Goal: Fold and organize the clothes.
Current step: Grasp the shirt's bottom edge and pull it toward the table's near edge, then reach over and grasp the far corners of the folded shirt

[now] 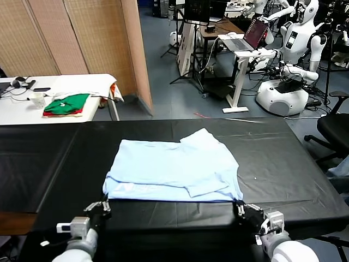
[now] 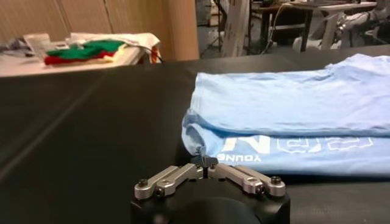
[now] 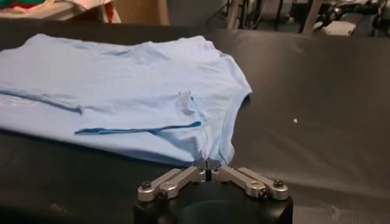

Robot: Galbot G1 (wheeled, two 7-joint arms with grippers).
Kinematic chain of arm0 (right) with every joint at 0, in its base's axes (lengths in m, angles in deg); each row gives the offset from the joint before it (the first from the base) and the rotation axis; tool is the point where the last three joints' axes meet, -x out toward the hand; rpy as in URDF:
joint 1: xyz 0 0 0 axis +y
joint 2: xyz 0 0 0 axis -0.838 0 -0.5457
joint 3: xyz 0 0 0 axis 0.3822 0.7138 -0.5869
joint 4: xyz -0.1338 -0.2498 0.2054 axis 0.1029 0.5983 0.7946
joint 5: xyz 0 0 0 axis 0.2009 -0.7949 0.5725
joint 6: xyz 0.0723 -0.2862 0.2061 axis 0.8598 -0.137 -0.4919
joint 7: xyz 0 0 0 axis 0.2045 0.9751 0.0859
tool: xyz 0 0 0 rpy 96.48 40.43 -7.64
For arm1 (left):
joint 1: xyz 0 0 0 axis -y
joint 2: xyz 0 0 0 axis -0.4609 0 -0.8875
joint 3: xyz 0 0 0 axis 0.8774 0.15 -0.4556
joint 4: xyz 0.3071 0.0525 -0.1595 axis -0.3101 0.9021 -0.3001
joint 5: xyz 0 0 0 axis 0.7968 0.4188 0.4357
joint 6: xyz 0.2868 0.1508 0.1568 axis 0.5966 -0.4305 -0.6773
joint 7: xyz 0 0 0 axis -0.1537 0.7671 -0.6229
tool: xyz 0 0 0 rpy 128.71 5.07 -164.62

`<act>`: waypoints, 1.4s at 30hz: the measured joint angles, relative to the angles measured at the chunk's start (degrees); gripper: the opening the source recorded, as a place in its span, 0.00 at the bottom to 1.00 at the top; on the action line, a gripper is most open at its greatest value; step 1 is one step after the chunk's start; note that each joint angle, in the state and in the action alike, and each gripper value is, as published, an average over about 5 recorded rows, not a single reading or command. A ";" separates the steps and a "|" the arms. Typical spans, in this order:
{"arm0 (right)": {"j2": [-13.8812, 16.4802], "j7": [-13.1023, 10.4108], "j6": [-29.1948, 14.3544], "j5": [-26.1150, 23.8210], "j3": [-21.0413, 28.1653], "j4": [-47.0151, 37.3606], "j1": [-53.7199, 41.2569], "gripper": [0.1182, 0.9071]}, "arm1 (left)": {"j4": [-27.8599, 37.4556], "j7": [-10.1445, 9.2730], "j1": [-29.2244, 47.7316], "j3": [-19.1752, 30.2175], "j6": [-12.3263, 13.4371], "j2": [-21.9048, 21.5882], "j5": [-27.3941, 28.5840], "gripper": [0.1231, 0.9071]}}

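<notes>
Clothes here are a single pale light-blue T-shirt [image 1: 174, 169], lying partly folded in the middle of the black counter [image 1: 272, 158], with a sleeve pointing toward 1 o'clock and white printed letters showing along its near edge in the left wrist view [image 2: 286, 146]. In the right wrist view the T-shirt [image 3: 122, 91] is spreading away from the near hem, one sleeve folded over its top.

At 7 o'clock from the shirt's centre, the left gripper [image 1: 104, 206] is sitting low at the near left corner of the hem, its jaws closed and pinching a small bunch of the fabric, as its own wrist view shows [image 2: 205, 161]. At 5 o'clock, the right gripper [image 1: 240, 208] is pressing its jaws together on the near right corner of the hem [image 3: 207, 165].

Farther out, at 10 o'clock, a white side table [image 1: 22, 112] is carrying green and red folded garments [image 1: 66, 105].
</notes>
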 joint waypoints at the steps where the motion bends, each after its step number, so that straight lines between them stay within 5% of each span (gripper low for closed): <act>1: 0.02 -0.05 0.12 -0.01 0.00 0.43 0.43 0.03 | -0.41 0.08 -0.80 -0.19 0.02 0.01 0.24 0.03; 4: 0.05 -0.21 0.34 -0.06 0.05 1.49 1.50 0.11 | -1.49 0.15 -3.11 -0.68 0.04 0.12 0.75 0.03; 10: -0.10 -0.40 0.89 -0.43 0.08 3.30 2.96 0.53 | -3.61 -0.51 -6.62 -1.15 -0.31 0.34 0.86 0.05; 14: -0.14 -0.73 1.73 -0.58 -0.34 5.03 4.16 0.83 | -4.83 -1.07 -8.01 -1.37 -0.80 0.44 0.77 0.30; 17: -0.14 -0.91 2.06 -0.50 -1.00 6.76 5.05 0.97 | -5.74 -1.71 -8.80 -1.93 -1.28 0.58 0.33 0.55; 21: -0.04 -1.42 2.24 0.60 -2.16 9.22 4.58 1.00 | -7.36 -1.89 -9.57 -3.16 -1.49 0.98 -1.50 0.85; 24: 0.25 -2.14 2.12 2.03 -2.35 9.80 1.98 1.00 | -9.06 -1.62 -9.02 -4.14 -2.89 0.89 -3.53 0.97; 32: -0.21 -4.94 4.06 5.70 1.93 3.10 -14.64 1.00 | -9.02 -1.50 0.08 -3.68 -6.27 -1.04 -11.11 1.00; 42: -2.38 -7.11 7.02 6.46 11.52 -13.58 -36.70 1.00 | 2.10 -2.33 18.29 0.00 -8.80 -4.23 -22.83 1.00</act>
